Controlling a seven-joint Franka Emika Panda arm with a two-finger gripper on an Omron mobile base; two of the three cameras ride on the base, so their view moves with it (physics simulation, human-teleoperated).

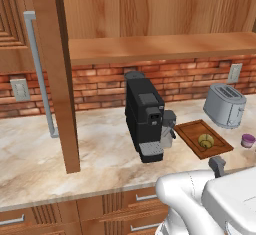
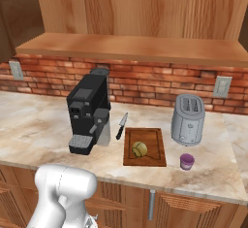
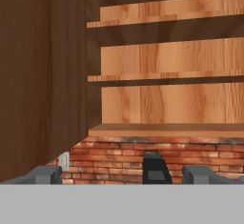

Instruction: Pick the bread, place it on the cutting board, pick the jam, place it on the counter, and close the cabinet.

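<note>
Sitting on the cutting board (image 2: 144, 147) already – bread (image 2: 139, 149) roughly centred, so step one looks done. Jam (image 2: 186, 161) parked on the counter (image 2: 38, 125) just right of the board, in front of the toaster (image 2: 188, 119) – second drop looks finished too. Left: cabinet (image 1: 55, 74) door swung out over the worktop, handle (image 1: 40, 74) facing away from the arm. Gripper (image 3: 122, 175) aimed at the empty shelves, fingers (image 3: 45, 174) spread wide, holding nothing – probably lining up for the door, hard to confirm from this angle.
</note>
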